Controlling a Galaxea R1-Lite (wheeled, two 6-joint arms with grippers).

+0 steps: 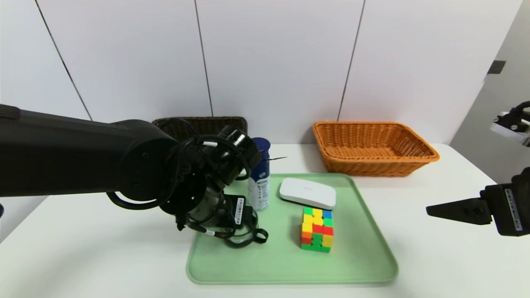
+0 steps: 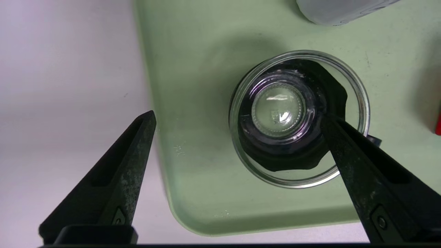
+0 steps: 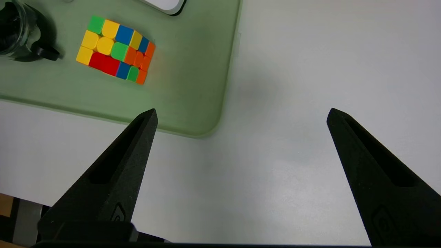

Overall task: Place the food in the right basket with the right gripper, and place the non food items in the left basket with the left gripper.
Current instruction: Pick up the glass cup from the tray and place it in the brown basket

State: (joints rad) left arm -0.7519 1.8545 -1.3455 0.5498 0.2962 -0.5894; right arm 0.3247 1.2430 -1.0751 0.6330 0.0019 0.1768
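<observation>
The left tool [image 2: 238, 115] stands open above the glass cup [image 2: 299, 119], one fingertip over its rim; the cup sits upright at the left of the green tray [image 1: 352, 265]; just beyond it stands the blue-capped bottle [image 1: 259, 174]; right of these lie the puzzle cube [image 1: 317, 229] and, farther back, the white case [image 1: 307, 193]; the dark brown basket [image 1: 232, 121] is far left, the orange basket [image 1: 377, 155] far right, both on the table [image 1: 124, 256]; the right tool [image 3: 243, 115], open, hangs right of the tray.
</observation>
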